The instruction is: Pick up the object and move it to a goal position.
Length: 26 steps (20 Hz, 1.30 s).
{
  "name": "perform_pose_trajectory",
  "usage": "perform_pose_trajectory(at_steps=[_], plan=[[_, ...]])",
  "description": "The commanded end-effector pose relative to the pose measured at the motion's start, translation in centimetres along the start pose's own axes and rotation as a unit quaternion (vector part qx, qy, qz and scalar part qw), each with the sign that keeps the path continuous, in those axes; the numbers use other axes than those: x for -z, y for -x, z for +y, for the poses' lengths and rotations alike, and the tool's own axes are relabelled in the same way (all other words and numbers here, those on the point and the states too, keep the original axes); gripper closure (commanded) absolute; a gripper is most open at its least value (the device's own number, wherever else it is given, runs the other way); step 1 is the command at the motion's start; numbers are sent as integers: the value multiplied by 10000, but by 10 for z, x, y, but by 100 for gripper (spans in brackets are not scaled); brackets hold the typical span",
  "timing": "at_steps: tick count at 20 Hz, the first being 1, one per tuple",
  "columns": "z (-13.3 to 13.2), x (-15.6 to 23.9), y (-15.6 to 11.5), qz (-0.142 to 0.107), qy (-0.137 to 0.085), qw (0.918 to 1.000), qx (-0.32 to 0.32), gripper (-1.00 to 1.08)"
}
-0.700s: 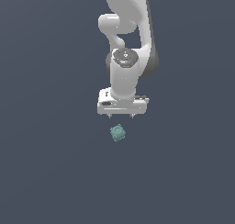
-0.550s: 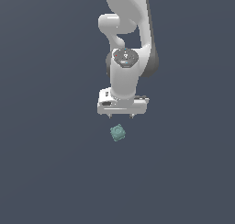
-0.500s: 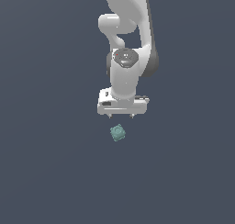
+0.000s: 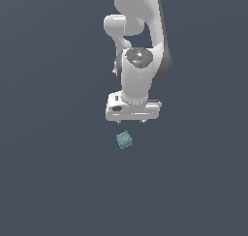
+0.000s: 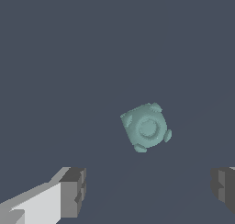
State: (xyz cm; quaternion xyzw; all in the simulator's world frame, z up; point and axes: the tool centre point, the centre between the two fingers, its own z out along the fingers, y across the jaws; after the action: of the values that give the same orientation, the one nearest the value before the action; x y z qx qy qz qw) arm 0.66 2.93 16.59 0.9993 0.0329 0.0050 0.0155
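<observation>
My gripper (image 4: 133,120) has barely moved — jaws wide apart, grasping nothing. The teal block (image 4: 124,140) sits near it, untouched, so I must reach it.

Exterior cam: high, looking steeply down on the arm (image 4: 140,61) from a distance, plain dark floor (image 4: 48,182) filling the frame. Wrist cam: close, aimed down past the gripper (image 5: 149,191), fingertips (image 5: 73,191) in the lower corners. Shared: the teal block (image 4: 124,140) (image 5: 146,127) and the floor around it.
</observation>
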Motion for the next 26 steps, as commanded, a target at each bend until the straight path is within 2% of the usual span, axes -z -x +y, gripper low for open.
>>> perform_pose_trajectory(at_steps=[1,14,26], plan=[[1,-1,0,-4,0,10000,12,-92],[10,-26,-6,-17,-43,9974,717,-92],[23,-66,-13,-17,-133,9842,1768,-92]])
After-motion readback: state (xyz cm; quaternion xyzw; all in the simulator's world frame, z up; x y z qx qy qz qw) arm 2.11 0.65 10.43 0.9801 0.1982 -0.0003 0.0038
